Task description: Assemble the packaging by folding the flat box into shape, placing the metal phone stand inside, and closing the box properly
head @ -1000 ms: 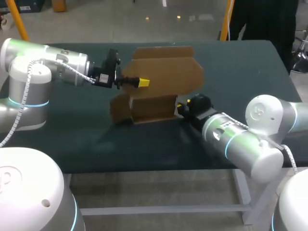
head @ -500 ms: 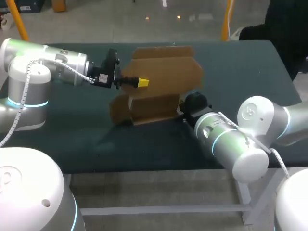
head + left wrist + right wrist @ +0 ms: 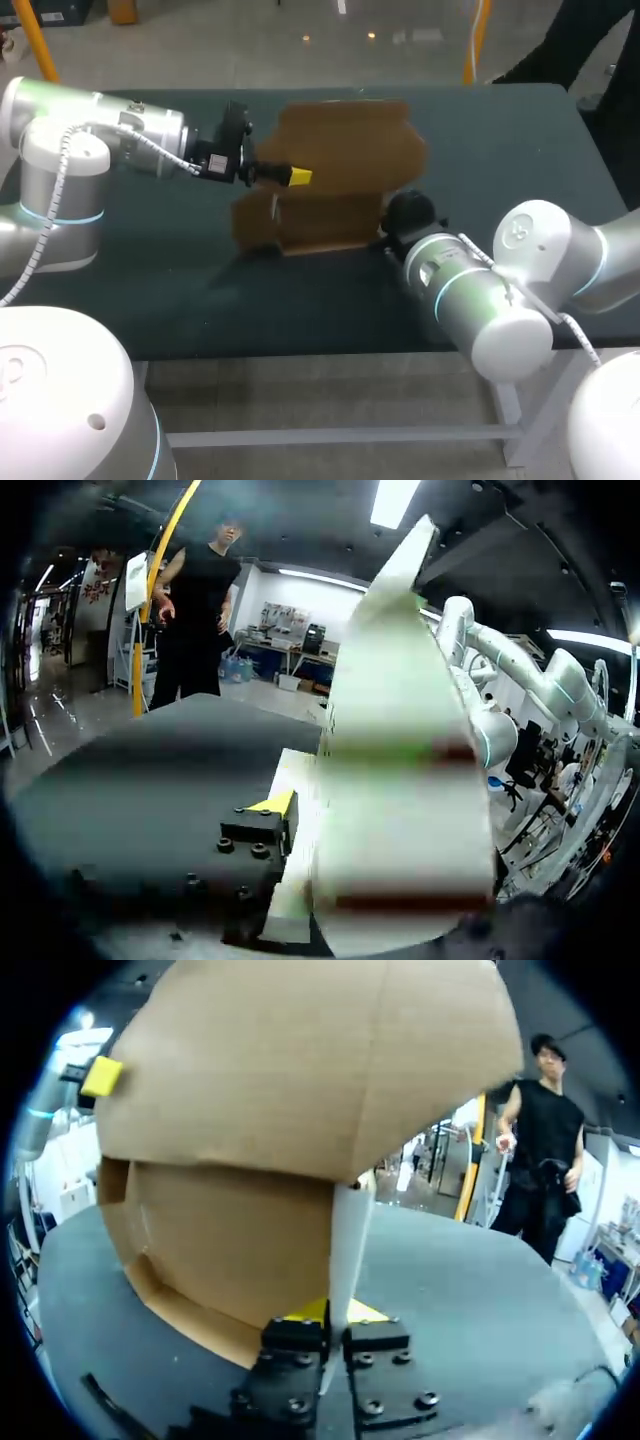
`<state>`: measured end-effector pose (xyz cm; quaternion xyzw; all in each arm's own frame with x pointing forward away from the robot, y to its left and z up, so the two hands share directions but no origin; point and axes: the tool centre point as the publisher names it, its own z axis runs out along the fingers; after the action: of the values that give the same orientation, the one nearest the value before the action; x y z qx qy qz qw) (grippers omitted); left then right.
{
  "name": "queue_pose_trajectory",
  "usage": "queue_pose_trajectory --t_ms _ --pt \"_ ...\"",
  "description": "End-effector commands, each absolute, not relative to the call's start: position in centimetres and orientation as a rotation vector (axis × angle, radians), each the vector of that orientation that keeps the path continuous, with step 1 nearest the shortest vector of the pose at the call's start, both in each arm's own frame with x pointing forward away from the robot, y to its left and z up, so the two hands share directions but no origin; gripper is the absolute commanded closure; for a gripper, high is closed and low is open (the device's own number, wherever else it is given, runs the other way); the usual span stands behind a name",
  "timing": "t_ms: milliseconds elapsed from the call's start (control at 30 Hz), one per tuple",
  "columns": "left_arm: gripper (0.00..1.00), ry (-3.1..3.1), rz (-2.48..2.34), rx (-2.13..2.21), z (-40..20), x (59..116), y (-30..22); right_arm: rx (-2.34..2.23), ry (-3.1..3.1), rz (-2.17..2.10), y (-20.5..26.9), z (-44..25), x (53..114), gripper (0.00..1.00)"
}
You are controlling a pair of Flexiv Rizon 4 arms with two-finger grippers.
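The half-folded cardboard box [image 3: 340,160] stands upright at the middle of the dark table [image 3: 500,150], tall back panel above, lower walls bent up below. What lies behind those walls is hidden. The left gripper [image 3: 296,177], coming from the upper left, is letting go of the panel's left edge. One yellow fingertip [image 3: 275,803] lies on the near face and the other is hidden behind the card. The right gripper [image 3: 337,1312] pinches a thin flap edge at the box's lower right, largely covered by its own wrist in the head view.
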<state>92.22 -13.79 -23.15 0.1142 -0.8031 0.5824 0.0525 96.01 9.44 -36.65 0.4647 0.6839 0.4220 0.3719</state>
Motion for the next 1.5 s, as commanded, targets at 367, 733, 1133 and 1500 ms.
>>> queue_pose_trajectory --t_ms 367,733,1133,1500 --pt "0.00 -2.541 1.775 0.287 -22.0 90.7 -12.8 1.237 1.849 1.052 6.5 -34.7 95.7 1.00" --pt "0.00 -2.621 1.804 0.317 -21.9 89.8 -9.4 1.233 1.941 1.142 4.7 -33.8 95.5 1.00" --pt "0.00 -2.644 1.810 0.338 -20.7 89.6 -6.5 1.185 2.054 1.278 4.3 -33.1 94.6 1.00" --pt "0.00 -2.665 1.741 0.349 -20.5 89.7 -4.8 1.151 2.121 1.385 4.3 -32.9 94.3 1.00"
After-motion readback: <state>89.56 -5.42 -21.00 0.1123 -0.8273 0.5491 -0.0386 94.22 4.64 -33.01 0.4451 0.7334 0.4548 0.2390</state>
